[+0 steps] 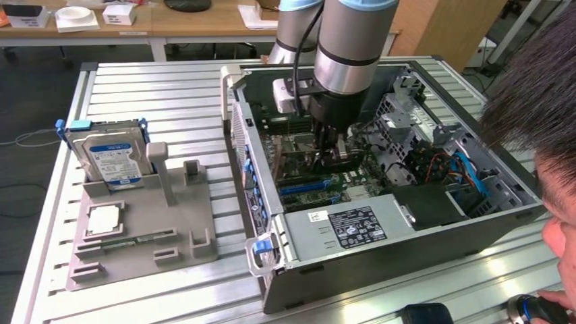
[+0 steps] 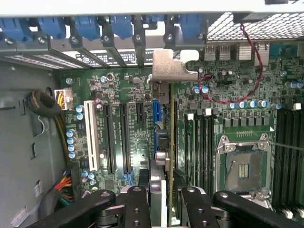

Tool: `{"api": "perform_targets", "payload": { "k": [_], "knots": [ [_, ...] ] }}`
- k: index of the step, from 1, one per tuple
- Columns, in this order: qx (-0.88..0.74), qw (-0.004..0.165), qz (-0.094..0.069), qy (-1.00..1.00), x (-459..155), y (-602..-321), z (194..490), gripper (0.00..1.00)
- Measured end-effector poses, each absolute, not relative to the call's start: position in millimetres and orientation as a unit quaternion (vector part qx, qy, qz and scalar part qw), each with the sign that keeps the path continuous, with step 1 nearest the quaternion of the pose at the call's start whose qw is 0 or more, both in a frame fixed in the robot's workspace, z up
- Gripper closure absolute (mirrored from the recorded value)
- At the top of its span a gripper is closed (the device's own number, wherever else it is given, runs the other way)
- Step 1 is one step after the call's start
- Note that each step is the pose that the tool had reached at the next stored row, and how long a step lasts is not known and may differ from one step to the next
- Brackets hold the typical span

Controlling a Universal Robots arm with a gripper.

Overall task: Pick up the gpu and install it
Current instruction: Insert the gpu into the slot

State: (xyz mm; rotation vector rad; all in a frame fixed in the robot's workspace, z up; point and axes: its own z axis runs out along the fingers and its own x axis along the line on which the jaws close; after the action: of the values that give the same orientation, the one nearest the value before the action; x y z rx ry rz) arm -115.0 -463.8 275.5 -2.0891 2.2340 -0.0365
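Observation:
The gpu (image 2: 164, 142) appears edge-on in the wrist view as a thin dark card, with its silver metal bracket (image 2: 170, 65) at the far end by the case's rear slot openings. My gripper (image 2: 164, 205) is shut on it, black fingers (image 2: 135, 209) pressing both faces. The card stands upright over the motherboard (image 2: 128, 90), lined up along the blue expansion slot (image 2: 157, 113); I cannot tell whether it touches the slot. In the exterior view my gripper (image 1: 330, 150) reaches down into the open computer case (image 1: 297, 270), above the board.
A silver hard drive (image 1: 112, 158) stands in a grey fixture (image 1: 180, 223) at the exterior view's left, with a processor (image 1: 104, 219) and memory stick (image 1: 135, 241). The power supply (image 1: 355, 226) lies inside the case. A person's head (image 1: 540, 101) and hand (image 1: 551, 300) are at the right.

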Motion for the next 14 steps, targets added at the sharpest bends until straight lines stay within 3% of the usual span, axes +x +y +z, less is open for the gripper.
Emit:
{"api": "perform_targets", "payload": {
  "k": [14],
  "knots": [
    [-0.683,0.039,-0.015,0.73,-120.3,-463.8,264.7,0.7]
  ]
}}
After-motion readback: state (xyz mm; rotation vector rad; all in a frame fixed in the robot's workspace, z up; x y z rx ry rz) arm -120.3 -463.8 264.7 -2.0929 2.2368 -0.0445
